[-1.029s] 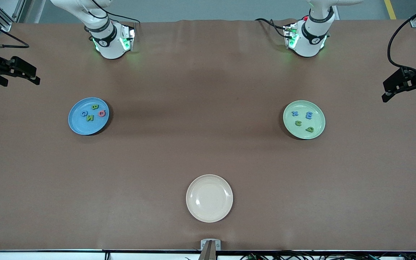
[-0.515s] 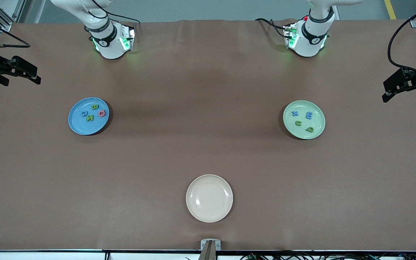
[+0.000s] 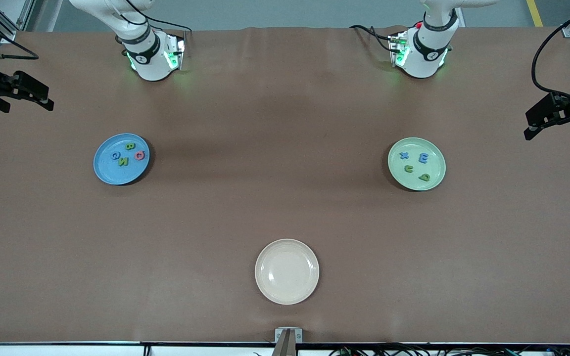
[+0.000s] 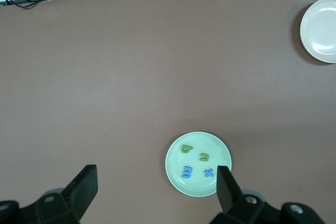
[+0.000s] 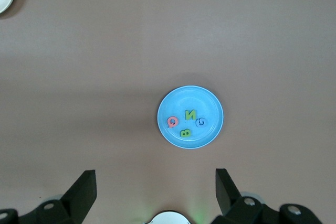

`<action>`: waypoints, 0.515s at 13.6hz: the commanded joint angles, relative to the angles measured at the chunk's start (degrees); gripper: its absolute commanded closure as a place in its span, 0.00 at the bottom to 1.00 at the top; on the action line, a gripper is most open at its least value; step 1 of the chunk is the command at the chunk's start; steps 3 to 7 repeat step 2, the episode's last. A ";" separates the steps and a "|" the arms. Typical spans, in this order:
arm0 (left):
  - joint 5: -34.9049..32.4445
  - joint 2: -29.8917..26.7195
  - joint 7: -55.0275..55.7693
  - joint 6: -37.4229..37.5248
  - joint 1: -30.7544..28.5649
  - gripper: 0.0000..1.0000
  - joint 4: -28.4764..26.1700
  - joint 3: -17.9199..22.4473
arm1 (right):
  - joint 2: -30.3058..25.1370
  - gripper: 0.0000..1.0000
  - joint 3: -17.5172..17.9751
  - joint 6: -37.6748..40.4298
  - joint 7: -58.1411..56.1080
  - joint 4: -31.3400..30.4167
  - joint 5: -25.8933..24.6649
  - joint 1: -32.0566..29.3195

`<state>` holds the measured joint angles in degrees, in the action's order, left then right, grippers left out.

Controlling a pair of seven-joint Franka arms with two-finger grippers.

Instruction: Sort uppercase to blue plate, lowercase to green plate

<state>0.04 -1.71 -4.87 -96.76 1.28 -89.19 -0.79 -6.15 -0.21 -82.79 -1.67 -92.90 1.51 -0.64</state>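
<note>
The uppercase letters (image 3: 127, 153) are held in the blue plate (image 3: 105, 170), the lowercase letters (image 3: 415, 164) in the green plate (image 3: 436, 177). The left tool (image 3: 557, 123) and right tool (image 3: 22, 99) are kept released over the tabletop (image 3: 285, 198) ends.

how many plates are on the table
3, none looks hidden: blue plate toward the right arm's end, green plate toward the left arm's end, and a cream plate between them, nearest the front camera.

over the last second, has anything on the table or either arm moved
Only the right pincer, open and empty at its end of the table, drifted slightly up toward the base side. The left pincer, the blue plate, the green plate and their letters stayed put.
</note>
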 commanded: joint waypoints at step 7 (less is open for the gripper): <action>-0.22 0.13 -1.02 0.26 -0.49 0.00 0.69 -0.35 | -1.85 0.00 0.82 -0.97 0.44 -1.93 0.34 -1.03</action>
